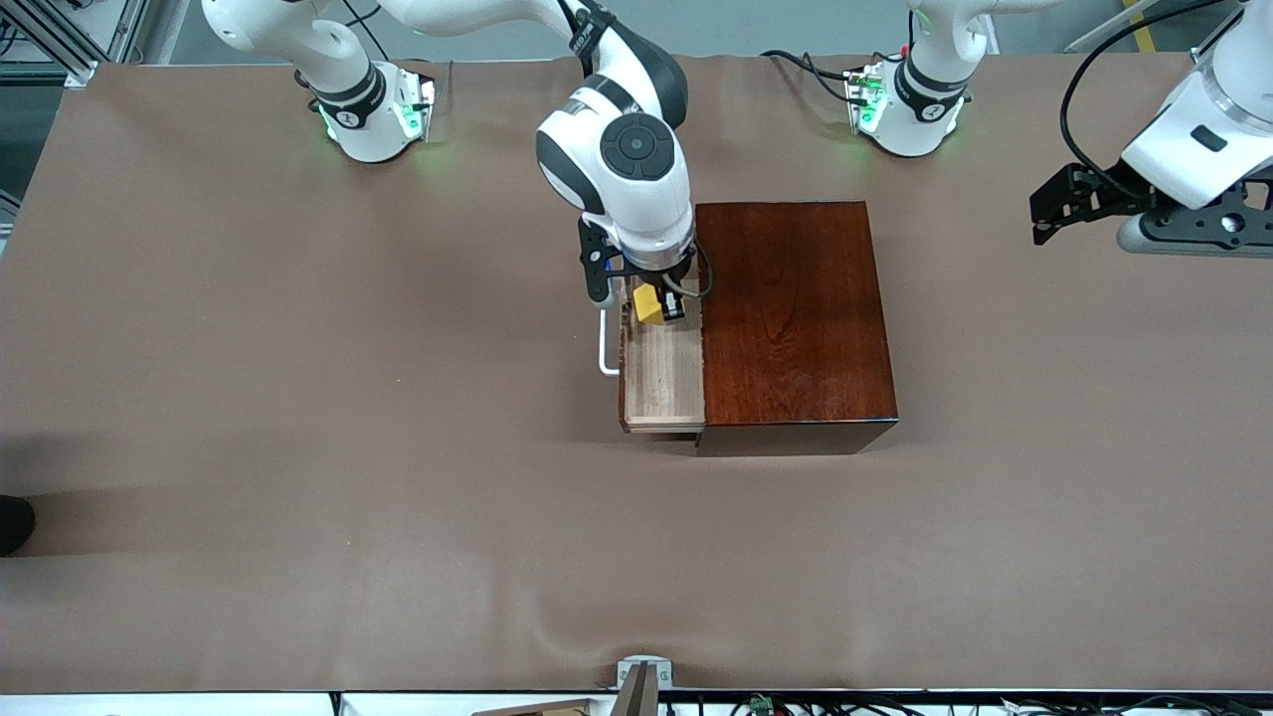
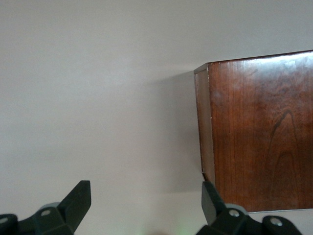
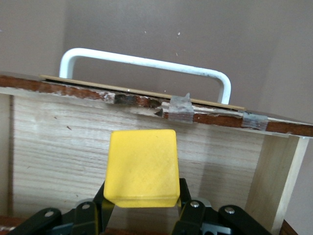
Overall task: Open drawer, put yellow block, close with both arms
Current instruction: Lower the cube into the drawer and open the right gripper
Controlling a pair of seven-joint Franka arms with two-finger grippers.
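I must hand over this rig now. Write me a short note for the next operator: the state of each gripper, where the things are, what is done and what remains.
Right gripper: shut on the yellow block, held over the open drawer, at the end nearer the arm bases.
Left gripper: open, holds nothing; this arm waits above the table toward its own end, beside the wooden box.
Drawer: pulled out of the box toward the right arm's end, white handle outward; the part in view is bare.
Done: drawer opened, block picked up and brought over it.
Left: release the block into the drawer, then close it with both arms.

Left tool [image 2: 146,208] spread wide, above table [image 2: 98,98], beside reddish-brown box [image 2: 259,132]
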